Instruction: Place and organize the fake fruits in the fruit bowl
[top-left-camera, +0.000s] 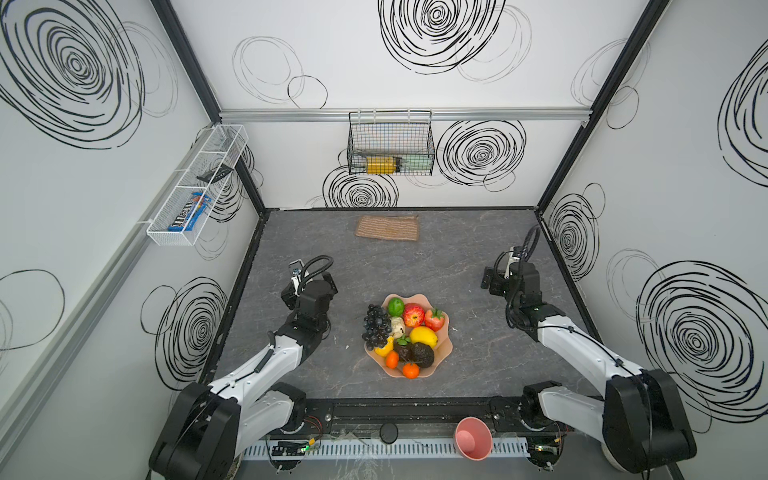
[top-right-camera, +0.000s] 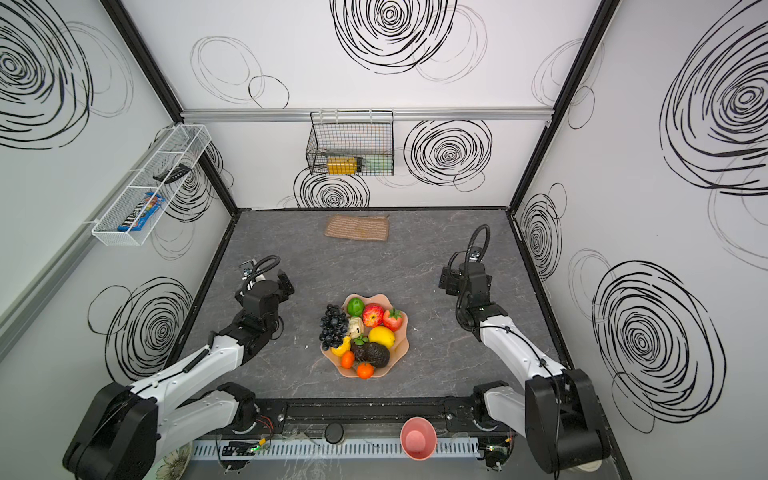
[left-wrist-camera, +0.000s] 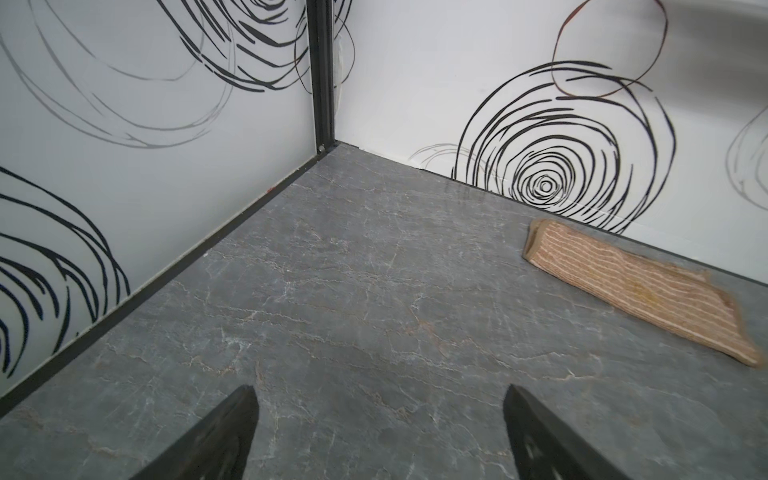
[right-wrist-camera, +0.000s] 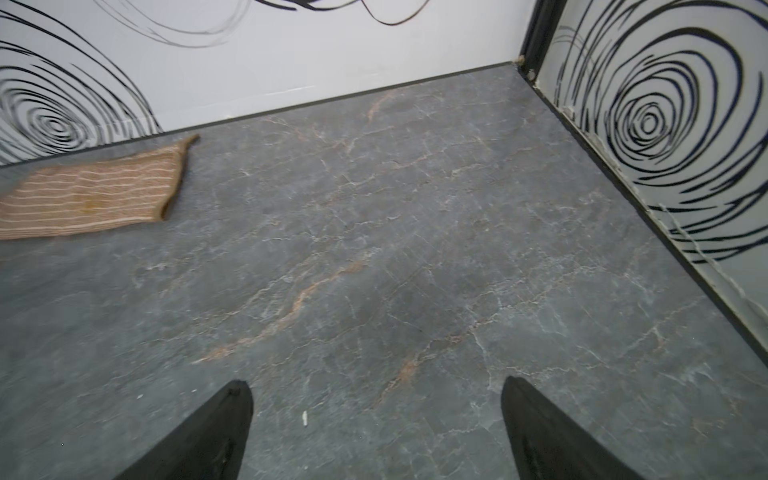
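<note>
Your left hand (left-wrist-camera: 378, 390) is spread wide, holding nothing, over bare grey counter (left-wrist-camera: 374, 270). At centre-front, the fake fruits (top-left-camera: 424, 336) all sit piled in the fruit bowl (top-left-camera: 444, 348). Your right hand (right-wrist-camera: 376, 386) gapes empty too, well apart from the woven mat (top-left-camera: 387, 227) by the back wall.

free: table (top-left-camera: 457, 270) around fruit bowl (top-left-camera: 422, 299) | obstacle: woven mat (top-left-camera: 387, 227) (far edge, seemingly flat)

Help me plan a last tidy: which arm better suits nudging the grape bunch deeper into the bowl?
Left, probably: the grape bunch covers the fruit bowl rim on that side; left pincer open.
</note>
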